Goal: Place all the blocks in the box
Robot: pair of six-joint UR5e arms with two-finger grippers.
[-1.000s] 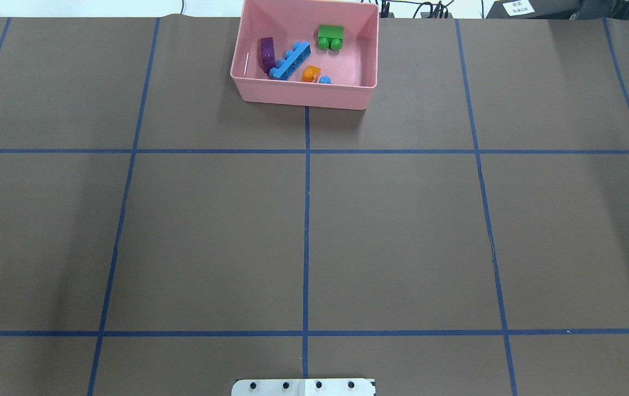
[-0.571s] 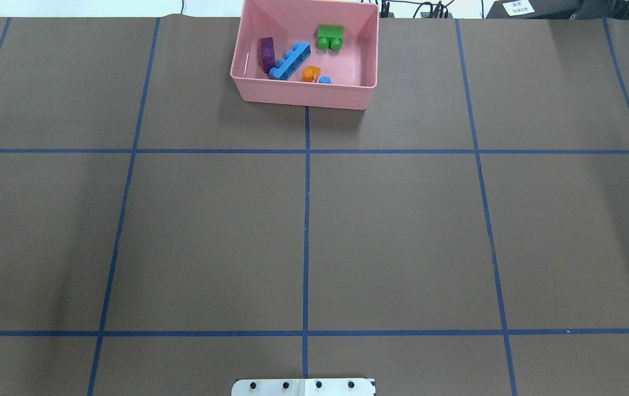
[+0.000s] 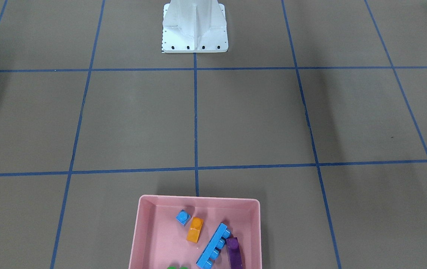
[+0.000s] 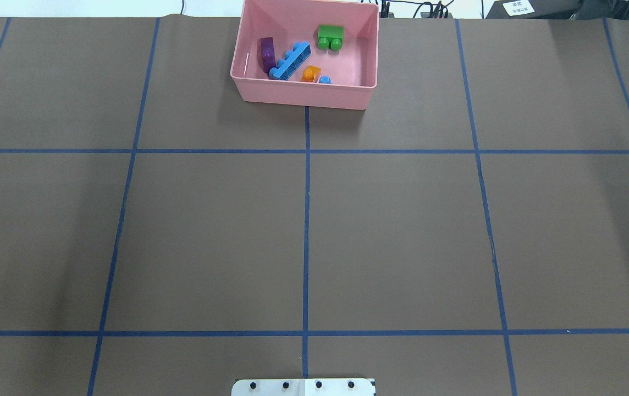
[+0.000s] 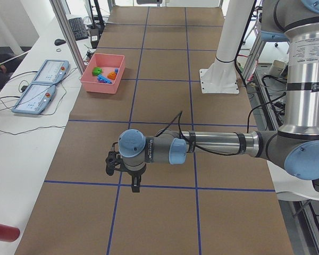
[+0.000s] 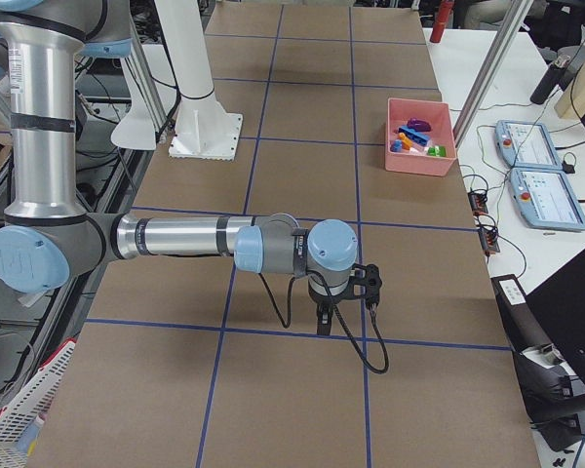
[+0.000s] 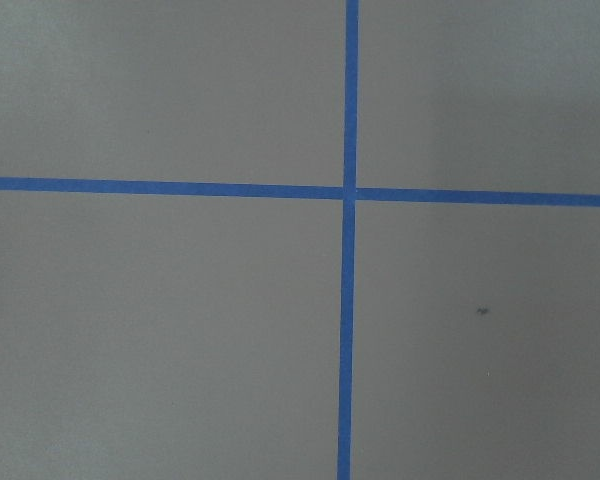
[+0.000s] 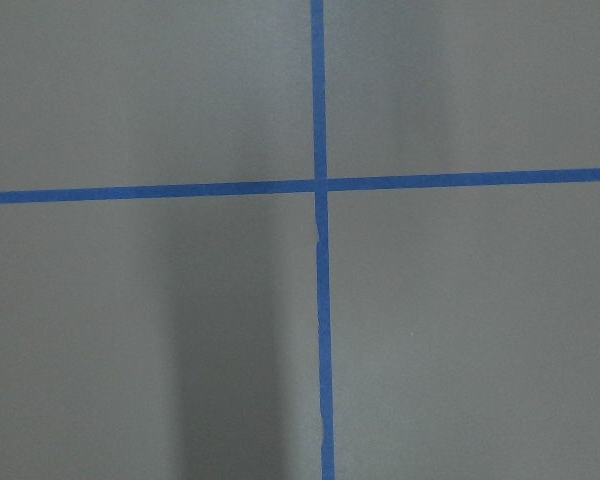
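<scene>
Already the blocks point(image 4: 290, 60) lie in the box point(image 4: 303, 99) — far from my left tool point(image 5: 135, 186) and right tool point(image 6: 324, 326); whether either is clenched, I cannot tell.

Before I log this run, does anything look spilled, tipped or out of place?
Nothing stands out. The orange block, purple block, green block, small light-blue block and long light-blue bar all lie inside the pink box, none on the table.
</scene>
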